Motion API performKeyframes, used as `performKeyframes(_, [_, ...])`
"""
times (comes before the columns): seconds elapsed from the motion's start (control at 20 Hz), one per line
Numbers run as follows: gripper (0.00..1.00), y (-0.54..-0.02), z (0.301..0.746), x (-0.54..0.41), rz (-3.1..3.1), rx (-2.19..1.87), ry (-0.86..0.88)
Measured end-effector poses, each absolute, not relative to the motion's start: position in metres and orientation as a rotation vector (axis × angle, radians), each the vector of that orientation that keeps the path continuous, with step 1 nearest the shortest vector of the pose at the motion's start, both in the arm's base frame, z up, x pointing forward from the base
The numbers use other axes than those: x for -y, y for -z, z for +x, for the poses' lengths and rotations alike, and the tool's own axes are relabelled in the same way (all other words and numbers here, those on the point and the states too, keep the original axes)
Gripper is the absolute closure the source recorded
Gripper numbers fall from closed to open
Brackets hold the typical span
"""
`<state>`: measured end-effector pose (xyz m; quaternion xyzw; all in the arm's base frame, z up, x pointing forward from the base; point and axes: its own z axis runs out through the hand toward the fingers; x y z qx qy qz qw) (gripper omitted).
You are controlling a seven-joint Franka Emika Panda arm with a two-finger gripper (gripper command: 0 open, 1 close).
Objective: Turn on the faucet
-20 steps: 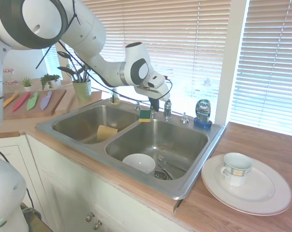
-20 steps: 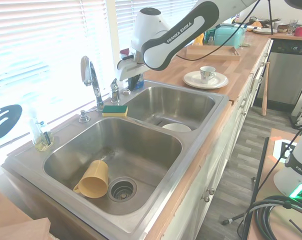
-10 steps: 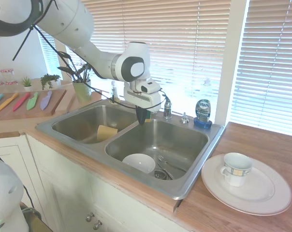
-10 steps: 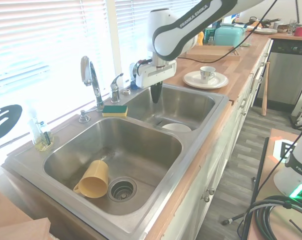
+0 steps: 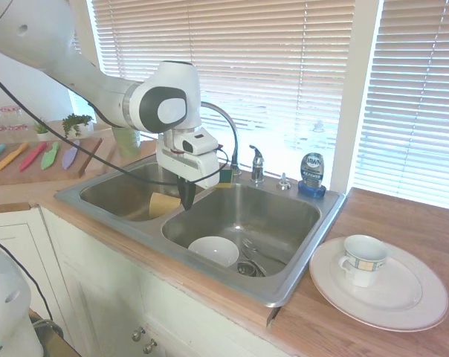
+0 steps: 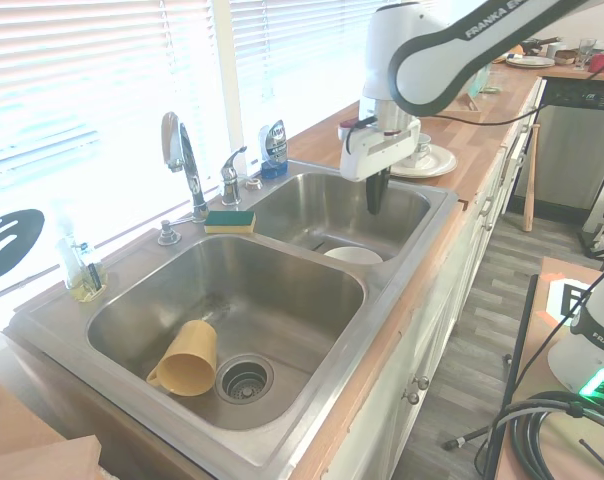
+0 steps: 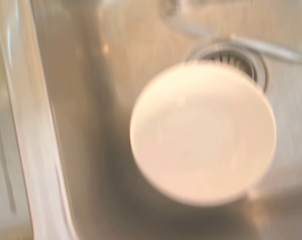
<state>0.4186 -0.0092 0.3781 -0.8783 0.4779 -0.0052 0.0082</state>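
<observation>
Since half a second ago, the gripper (image 6: 375, 195) has been pulling away from the faucet (image 6: 181, 150) and is now hanging over the front part of the sink basin that holds the white bowl (image 6: 353, 255), fingers pointing straight down and pressed narrowly together with nothing between them. In the first exterior view the gripper (image 5: 186, 195) is sitting above the divider between the two basins, near the front rim of the sink (image 5: 210, 277). The faucet (image 5: 225, 134) is standing at the far edge of the sink, its lever handle (image 5: 256, 157) well apart from the fingers. A green-and-yellow sponge (image 6: 229, 220) is lying just beside the spout base. The wrist view is showing the white bowl (image 7: 203, 132), blurred, next to the drain (image 7: 241, 56).
</observation>
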Motion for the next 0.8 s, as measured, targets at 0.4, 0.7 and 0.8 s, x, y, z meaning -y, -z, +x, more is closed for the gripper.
performKeyframes(0.4, [0.00, -0.373, 0.378, 0.008, -2.757, -1.503, 0.015])
performKeyframes(0.7, [0.00, -0.376, 0.372, 0.004, -2.757, -1.494, 0.035])
performKeyframes(0.8, [0.00, -0.377, 0.372, 0.003, -2.758, -1.491, 0.035])
